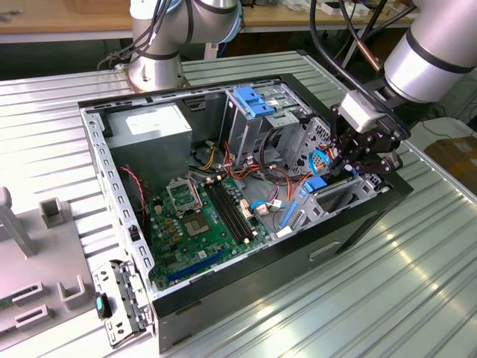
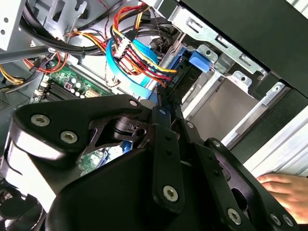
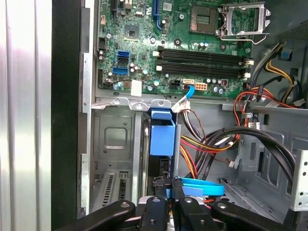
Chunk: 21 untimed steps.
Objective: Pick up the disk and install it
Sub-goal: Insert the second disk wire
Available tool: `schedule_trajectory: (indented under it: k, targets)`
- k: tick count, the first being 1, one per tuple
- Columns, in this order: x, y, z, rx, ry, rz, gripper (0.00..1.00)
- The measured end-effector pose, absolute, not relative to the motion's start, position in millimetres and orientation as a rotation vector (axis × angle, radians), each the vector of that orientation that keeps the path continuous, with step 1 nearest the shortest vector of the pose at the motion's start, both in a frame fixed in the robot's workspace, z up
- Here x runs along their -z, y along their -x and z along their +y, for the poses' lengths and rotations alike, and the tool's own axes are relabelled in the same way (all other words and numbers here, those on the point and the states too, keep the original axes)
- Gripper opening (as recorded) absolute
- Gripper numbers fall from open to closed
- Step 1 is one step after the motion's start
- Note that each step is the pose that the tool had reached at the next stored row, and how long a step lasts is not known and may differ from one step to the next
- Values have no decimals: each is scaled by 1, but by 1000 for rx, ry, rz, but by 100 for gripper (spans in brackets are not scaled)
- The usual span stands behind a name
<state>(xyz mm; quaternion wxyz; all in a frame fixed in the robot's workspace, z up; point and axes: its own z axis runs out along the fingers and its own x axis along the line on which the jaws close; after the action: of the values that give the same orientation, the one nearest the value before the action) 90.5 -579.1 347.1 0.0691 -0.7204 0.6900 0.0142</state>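
Black linkages of your gripper (image 2: 166, 103) crowd the second wrist view, fingers clamped on the disk (image 2: 175, 82), standing on edge in the drive bay (image 2: 216, 103); a hand (image 2: 284, 185) rests nearby. In the first wrist view the disk (image 3: 161, 139) looks partly seated. In the exterior view the gripper (image 1: 350, 160) is over the case (image 1: 246, 268)'s corner; installation seems unfinished.

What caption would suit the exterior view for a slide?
Robot arm's gripper lowered into the drive bay corner of an open computer case, beside the motherboard.
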Motion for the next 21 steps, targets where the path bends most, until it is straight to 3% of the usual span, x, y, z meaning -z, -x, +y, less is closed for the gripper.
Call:
schedule_trajectory:
  k: [12, 13, 15, 17, 21]
  targets:
    - [-340, -90, -579, -47, 2166, 2075, 16]
    - [-345, -91, -579, -46, 2167, 2076, 24]
    - [-355, -91, -579, -47, 2167, 2075, 24]
    - [-356, -91, -579, -46, 2167, 2076, 11]
    - [-356, -91, -579, -46, 2167, 2076, 11]
